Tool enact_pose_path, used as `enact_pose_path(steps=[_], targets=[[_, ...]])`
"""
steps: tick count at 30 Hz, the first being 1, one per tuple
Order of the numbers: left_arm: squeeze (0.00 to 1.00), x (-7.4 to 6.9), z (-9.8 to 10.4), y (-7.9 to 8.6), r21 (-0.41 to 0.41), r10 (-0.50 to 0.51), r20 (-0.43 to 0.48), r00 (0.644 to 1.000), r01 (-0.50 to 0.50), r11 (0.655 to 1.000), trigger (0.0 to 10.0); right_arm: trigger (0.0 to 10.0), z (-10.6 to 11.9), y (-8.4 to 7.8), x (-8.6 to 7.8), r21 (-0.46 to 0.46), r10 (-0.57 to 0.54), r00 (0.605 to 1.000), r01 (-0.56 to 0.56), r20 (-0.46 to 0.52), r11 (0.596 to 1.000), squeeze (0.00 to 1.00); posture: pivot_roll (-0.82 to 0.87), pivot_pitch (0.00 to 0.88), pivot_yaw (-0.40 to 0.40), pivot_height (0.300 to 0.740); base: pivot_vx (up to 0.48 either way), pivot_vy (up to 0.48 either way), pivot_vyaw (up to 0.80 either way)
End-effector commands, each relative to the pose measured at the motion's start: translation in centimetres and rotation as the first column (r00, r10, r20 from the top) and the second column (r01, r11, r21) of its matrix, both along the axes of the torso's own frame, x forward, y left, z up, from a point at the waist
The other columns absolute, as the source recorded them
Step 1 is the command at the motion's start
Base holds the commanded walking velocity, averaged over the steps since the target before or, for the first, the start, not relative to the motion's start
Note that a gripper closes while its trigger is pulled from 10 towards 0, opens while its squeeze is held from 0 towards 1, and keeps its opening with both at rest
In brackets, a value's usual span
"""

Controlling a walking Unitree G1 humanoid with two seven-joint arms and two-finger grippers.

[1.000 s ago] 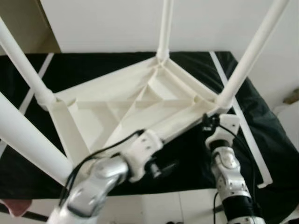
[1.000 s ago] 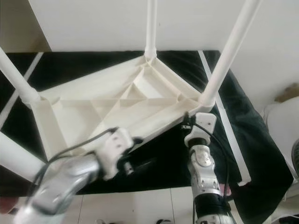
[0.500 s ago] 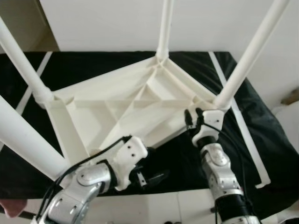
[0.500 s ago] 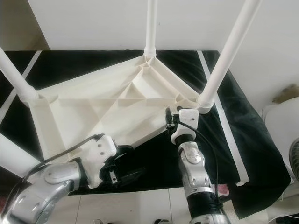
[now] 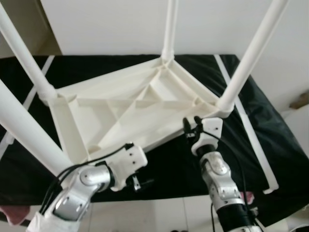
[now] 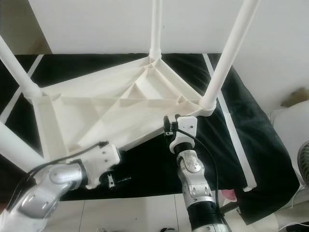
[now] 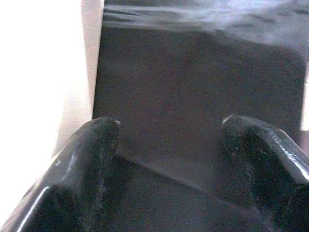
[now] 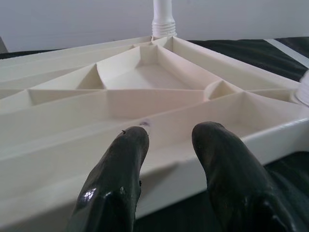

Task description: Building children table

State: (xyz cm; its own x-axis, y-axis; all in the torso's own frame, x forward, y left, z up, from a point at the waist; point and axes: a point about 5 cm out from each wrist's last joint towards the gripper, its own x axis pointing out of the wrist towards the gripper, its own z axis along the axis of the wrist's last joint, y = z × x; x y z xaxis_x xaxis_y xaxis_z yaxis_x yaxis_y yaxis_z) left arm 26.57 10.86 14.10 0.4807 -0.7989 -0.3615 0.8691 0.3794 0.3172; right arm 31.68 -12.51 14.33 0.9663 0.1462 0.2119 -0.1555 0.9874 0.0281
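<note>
Black cloth [image 5: 270, 130]: covers the surface under everything, crossed by white strips.
Children's table [image 5: 130, 108]: lies upside down on the black cloth, ribbed underside up, four white legs [image 5: 241, 67] standing upward from its corners.
Right tool [image 5: 191, 126]: at the table's near edge beside the near right leg, fingers [image 8: 120, 164] slightly spread, holding nothing.
Left tool [image 7: 169, 164]: low over the cloth by the near edge, fingers spread wide, empty.
</note>
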Motion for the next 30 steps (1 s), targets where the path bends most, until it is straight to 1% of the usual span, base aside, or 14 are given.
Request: enact_pose_path(steps=[1,4,7,8,9,11,12,13,15,16,18,21,22,30], targets=[[0.0,1.7,1.0,1.6,-0.008,0.112,0.076,0.991,-0.112,0.994,10.0,10.0,-0.2,-0.2,0.0,-0.001,-0.009,1.0,0.009,-0.006,1.0,0.0,-0.08,0.157,0.019,0.74,0.0,0.0,0.0],[0.0,1.8,1.2,1.8,-0.005,0.114,0.085,0.99,-0.114,0.993,10.0,10.0,-0.2,-0.2,-0.1,0.0,-0.01,1.0,0.01,-0.005,1.0,0.0,-0.08,0.158,0.02,0.74,0.0,0.0,0.0],[0.0,1.0,1.6,1.4,-0.042,0.084,0.073,0.994,-0.081,0.996,10.0,10.0,-0.3,-0.3,-0.3,0.004,-0.017,1.0,0.017,-0.005,1.0,0.0,-0.08,0.159,0.025,0.74,0.0,0.0,0.0],[0.0,0.1,1.9,1.3,-0.075,0.06,0.051,0.997,-0.056,0.996,10.0,10.0,-0.4,-0.3,-0.4,0.005,-0.021,1.0,0.021,-0.005,1.0,0.0,-0.08,0.163,0.033,0.74,0.0,0.0,0.0],[0.0,0.1,1.9,1.3,-0.075,0.06,0.051,0.997,-0.056,0.996,10.0,10.0,-0.4,-0.3,-0.4,0.005,-0.021,1.0,0.021,-0.005,1.0,0.0,-0.08,0.163,0.033,0.74,0.0,0.0,0.0],[0.0,-1.5,2.0,1.5,-0.118,0.025,-0.01,1.0,-0.026,0.993,10.0,10.0,-0.5,-0.3,-0.5,0.009,-0.027,1.0,0.027,-0.006,1.0,0.0,-0.08,0.168,0.035,0.74,0.0,0.0,0.0],[0.0,-1.5,2.0,1.5,-0.118,0.025,-0.01,1.0,-0.026,0.993,10.0,10.0,-0.5,-0.3,-0.5,0.009,-0.027,1.0,0.027,-0.006,1.0,0.0,-0.08,0.168,0.035,0.74,0.0,0.0,0.0],[0.0,-3.1,1.9,2.1,-0.144,-0.016,-0.077,0.997,0.005,0.99,10.0,10.0,-0.5,-0.4,-0.5,0.011,-0.031,0.999,0.031,-0.008,0.999,0.0,-0.06,0.171,0.035,0.74,0.0,0.0,0.0],[0.0,-3.1,1.9,2.1,-0.144,-0.016,-0.077,0.997,0.005,0.99,10.0,10.0,-0.5,-0.4,-0.5,0.011,-0.031,0.999,0.031,-0.008,0.999,0.0,-0.06,0.171,0.035,0.74,0.0,0.0,0.0],[0.0,-3.7,1.8,2.4,-0.148,-0.027,-0.1,0.995,0.012,0.989,10.0,10.0,-0.6,-0.4,-0.4,0.012,-0.031,0.999,0.031,-0.01,0.999,0.0,-0.05,0.171,0.034,0.74,0.0,0.0,0.0],[0.0,-4.3,1.8,3.0,-0.136,-0.039,-0.11,0.993,0.024,0.99,10.0,10.0,-0.6,-0.4,-0.3,0.011,-0.029,1.0,0.029,-0.011,1.0,0.0,-0.04,0.17,0.03,0.74,0.0,0.0,0.0],[0.0,-5.7,1.9,5.1,-0.065,-0.022,-0.163,0.986,0.011,0.998,10.0,10.0,-0.5,-0.1,0.2,0.008,-0.012,1.0,0.012,-0.011,1.0,0.0,-0.02,0.166,0.021,0.74,0.0,0.0,0.0],[0.0,-5.7,1.9,5.1,-0.065,-0.022,-0.163,0.986,0.011,0.998,10.0,10.0,-0.5,-0.1,0.2,0.008,-0.012,1.0,0.012,-0.011,1.0,0.0,-0.02,0.166,0.021,0.74,0.0,0.0,0.0],[0.0,-6.6,2.3,8.9,0.032,0.091,-0.23,0.969,-0.086,0.996,10.0,10.0,-0.5,0.1,0.6,0.017,0.0,1.0,0.0,-0.017,1.0,0.0,0.01,0.153,-0.005,0.74,0.0,0.0,0.0]])
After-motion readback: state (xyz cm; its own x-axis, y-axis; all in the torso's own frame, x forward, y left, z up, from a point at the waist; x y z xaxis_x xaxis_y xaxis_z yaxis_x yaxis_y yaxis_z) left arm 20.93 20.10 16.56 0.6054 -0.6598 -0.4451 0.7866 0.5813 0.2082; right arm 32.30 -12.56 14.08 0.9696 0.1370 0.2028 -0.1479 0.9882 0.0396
